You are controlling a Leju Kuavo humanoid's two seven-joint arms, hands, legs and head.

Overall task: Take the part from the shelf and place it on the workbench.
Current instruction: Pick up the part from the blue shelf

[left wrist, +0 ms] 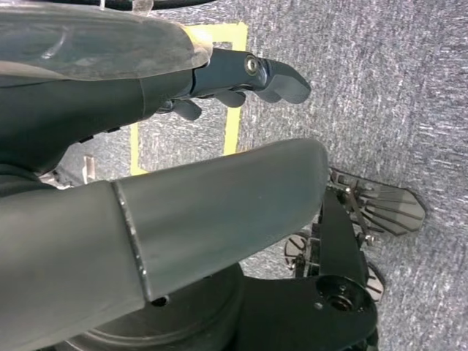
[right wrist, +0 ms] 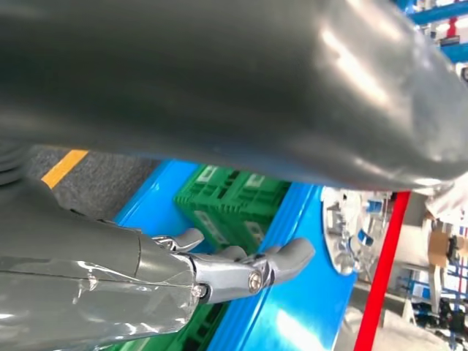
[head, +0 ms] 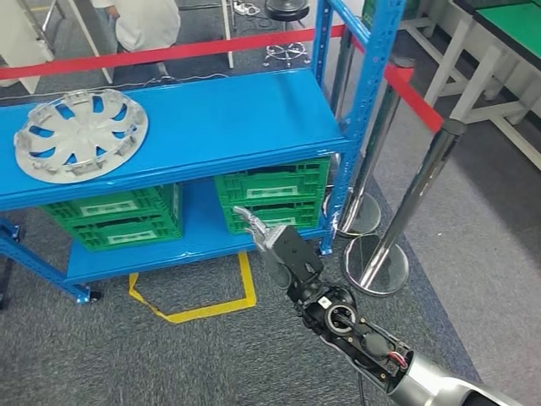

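The silver wheel cover (head: 81, 134) (the part) is lying flat on the top deck of the blue shelf (head: 223, 127), in the upper left of the head view, untouched and well apart from either hand. The right hand (head: 268, 237) is reaching in from the lower right toward the centre of the frame, sitting in front of the lower shelf level near the right-hand green crate (head: 274, 196); its fingers (right wrist: 276, 259) are extended and apart, grasping nothing. A second green crate (head: 115, 218) is sitting under the wheel cover on the lower deck. In the left wrist view the left hand (left wrist: 237, 80) is hanging over grey carpet (left wrist: 386, 95) and yellow floor tape (left wrist: 235, 88), fingers loosely extended, nothing held. Chrome stanchions (head: 408, 211) carrying a red barrier belt (head: 160, 52) are standing right of centre, beside the shelf's corner post. A person in white (head: 137, 21) is sitting behind the shelf at the upper edge.
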